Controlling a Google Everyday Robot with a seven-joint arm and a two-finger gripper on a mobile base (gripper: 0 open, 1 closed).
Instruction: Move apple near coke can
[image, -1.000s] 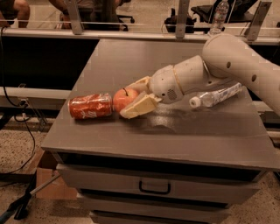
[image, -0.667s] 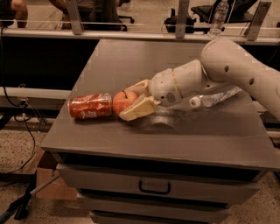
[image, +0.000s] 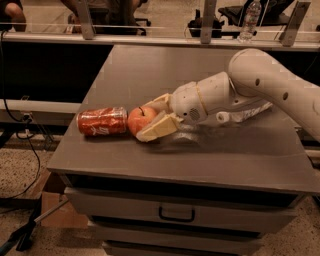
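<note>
The red-orange apple (image: 140, 119) sits on the grey table top (image: 150, 70), touching the right end of the coke can (image: 102, 121), which lies on its side near the table's left edge. My gripper (image: 152, 116) reaches in from the right. Its pale fingers (image: 159, 128) stand on either side of the apple, one in front and one behind, opening to release it.
A clear plastic water bottle (image: 252, 112) lies on the table, mostly hidden behind my arm (image: 260, 82). Another bottle (image: 248, 20) stands beyond the rail at the back. The drawer handle (image: 176, 216) is below the front edge. Cables hang at the left.
The gripper has opened, and the apple rests beside the can. The can has not moved.
</note>
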